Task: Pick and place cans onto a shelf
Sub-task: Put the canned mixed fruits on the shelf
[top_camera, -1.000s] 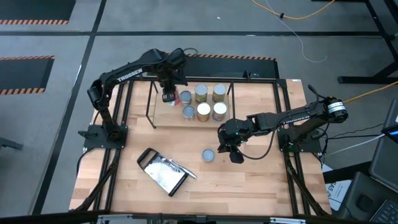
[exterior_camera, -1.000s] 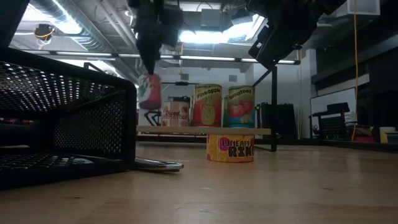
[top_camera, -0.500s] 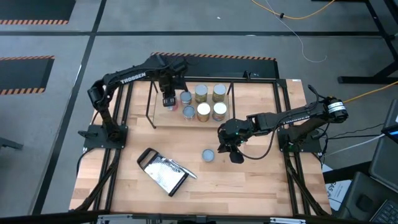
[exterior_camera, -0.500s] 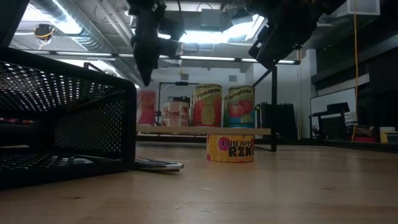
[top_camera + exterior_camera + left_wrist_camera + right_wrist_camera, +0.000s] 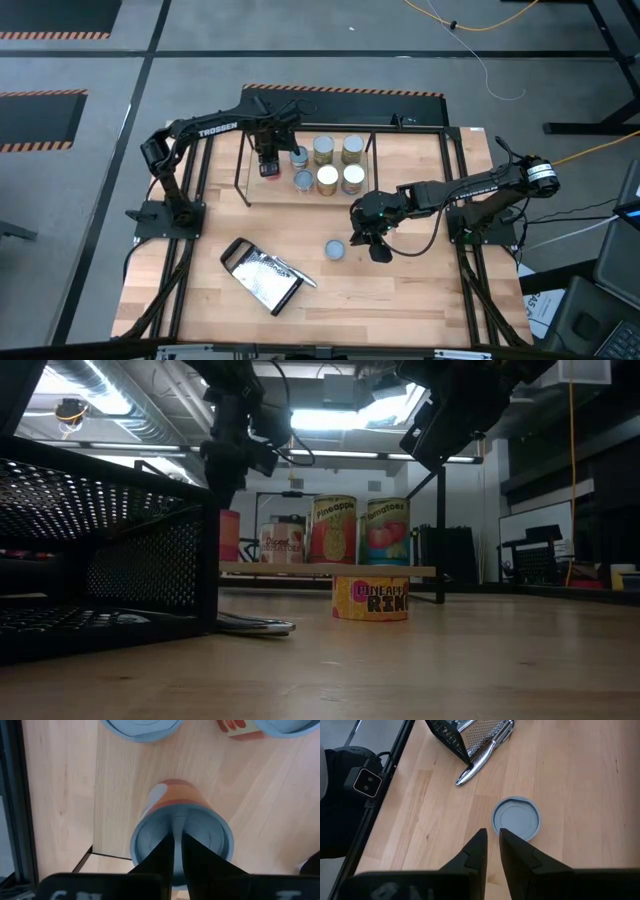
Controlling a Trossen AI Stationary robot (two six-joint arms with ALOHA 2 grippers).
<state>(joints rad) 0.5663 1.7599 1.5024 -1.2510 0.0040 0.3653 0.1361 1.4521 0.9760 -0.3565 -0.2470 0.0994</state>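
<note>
One orange-label can (image 5: 182,827) at shelf's (image 5: 243,172) left end; left gripper (image 5: 268,160) above it, fingers nearly together. We lower the can onto the shelf, avoid neighbours. Right gripper (image 5: 375,245) narrow, empty, beside bench-centre can (image 5: 335,249).

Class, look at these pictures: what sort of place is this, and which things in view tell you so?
Probably a robotics lab or workshop. Two arms are bolted to a wooden table inside a black frame, hazard-striped tape marks the grey floor, and exposed ceiling ducts run overhead, with cans on a small shelf as practice props.
</note>
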